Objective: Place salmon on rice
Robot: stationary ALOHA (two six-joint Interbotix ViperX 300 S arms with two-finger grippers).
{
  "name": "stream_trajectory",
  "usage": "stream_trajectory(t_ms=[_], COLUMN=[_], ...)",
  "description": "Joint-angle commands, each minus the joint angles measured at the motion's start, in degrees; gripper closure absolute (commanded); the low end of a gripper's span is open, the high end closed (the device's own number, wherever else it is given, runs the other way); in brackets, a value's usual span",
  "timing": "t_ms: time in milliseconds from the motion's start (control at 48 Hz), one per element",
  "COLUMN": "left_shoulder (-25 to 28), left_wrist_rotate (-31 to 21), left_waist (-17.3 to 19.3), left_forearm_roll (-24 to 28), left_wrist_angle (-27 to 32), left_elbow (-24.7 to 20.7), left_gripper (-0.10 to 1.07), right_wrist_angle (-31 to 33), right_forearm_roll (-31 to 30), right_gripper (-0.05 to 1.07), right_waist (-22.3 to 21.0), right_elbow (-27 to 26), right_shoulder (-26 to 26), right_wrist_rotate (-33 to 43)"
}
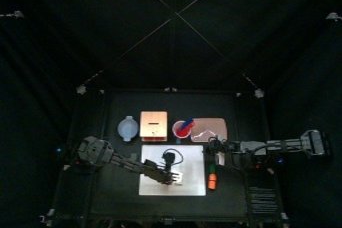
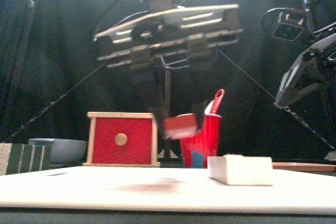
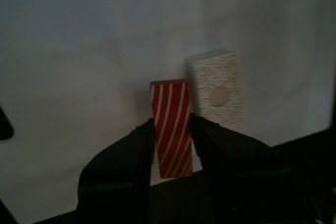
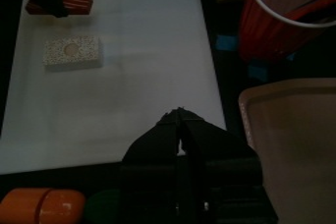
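My left gripper [image 3: 172, 123] is shut on the salmon [image 3: 170, 105], a narrow orange-red striped piece, and holds it above the white board [image 3: 79, 61]. The rice [image 3: 217, 85], a small white block, lies on the board just beyond and beside the salmon, apart from it. In the front view the salmon [image 2: 180, 124] hangs above the board, left of the rice [image 2: 241, 169]. My right gripper [image 4: 180, 120] is shut and empty at the board's back right corner. From the right wrist view the rice [image 4: 71, 51] and the held salmon [image 4: 73, 3] lie far across the board.
A red cup [image 4: 282, 17] and a tan tray [image 4: 296, 140] stand beside the board near my right gripper. An orange object [image 4: 39, 206] lies at the board's corner. A wooden box with a red face [image 2: 121, 140] stands at the back left.
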Motion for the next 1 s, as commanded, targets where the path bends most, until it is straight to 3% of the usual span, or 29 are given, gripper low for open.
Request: stream_trajectory(t_ms=[0,208,521,979], left_shoulder=[-0.18,3.25,5.45,8.61], left_wrist_rotate=[0.18,1.41,1.76,0.97], left_waist=[1.41,3.25,2.90,2.64], left_forearm_roll=[0.70,0.09,-2.02,-3.87], left_wrist_angle=[0.35,0.26,0.44,6.06], left_elbow=[-3.87,-7.91,-11.69,-16.08], left_gripper=[0.29,0.29,0.29,0.29], right_wrist_angle=[-0.62,-0.62,-0.70,-0.62], right_forearm_roll=[0.00,0.00,0.00,-0.09], right_gripper=[0.92,0.92,0.92,0.92], right_waist=[-0.18,-0.18,-0.18,-0.18], right_elbow=[-0.53,-0.44,-0.18,0.26], right_shoulder=[0.09,0.09,0.09,0.09], right_wrist_rotate=[-0.09,-0.09,-0.09,-0.18])
